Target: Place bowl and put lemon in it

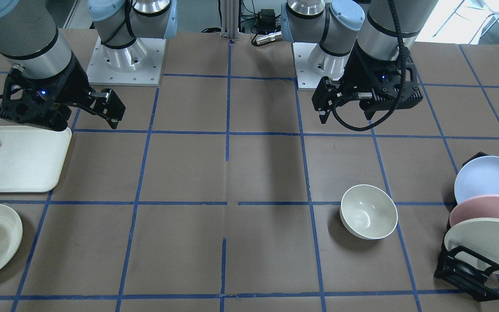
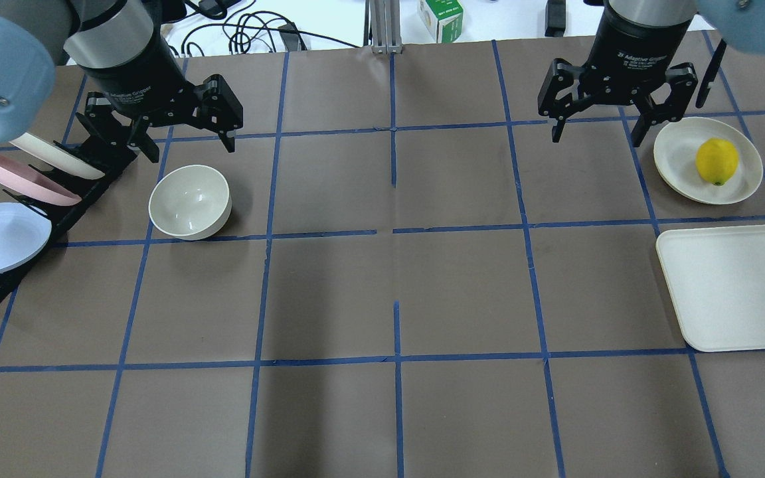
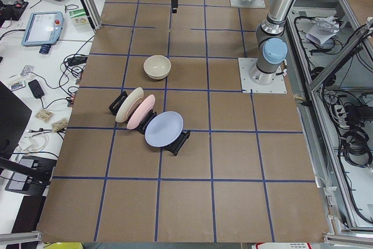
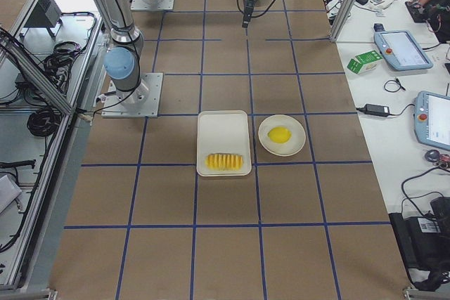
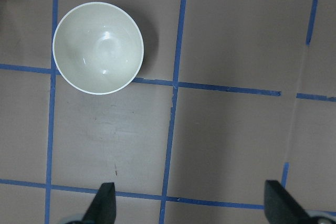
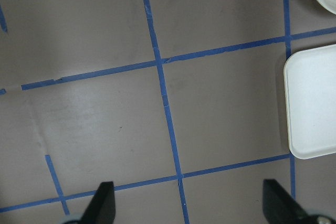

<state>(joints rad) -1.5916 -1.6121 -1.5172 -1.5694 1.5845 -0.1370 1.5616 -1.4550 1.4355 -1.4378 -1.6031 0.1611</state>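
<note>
The left arm point(image 3: 278, 10) rises from its base, bends at the elbow and stretches level across to its wrist, which is turned so the left gripper point(image 2: 190, 136) points straight down. Its jaws are spread wide with nothing between the fingers point(image 5: 105, 205). The right arm point(image 4: 116, 5) is posed the same way, upright from the base and then level out to a downturned wrist. The right gripper point(image 2: 595, 136) also hangs raised, jaws wide apart and empty. The two grippers are well apart, each on its own side, at about the same height and reach, with both finger pairs spreading across the robot's front
</note>
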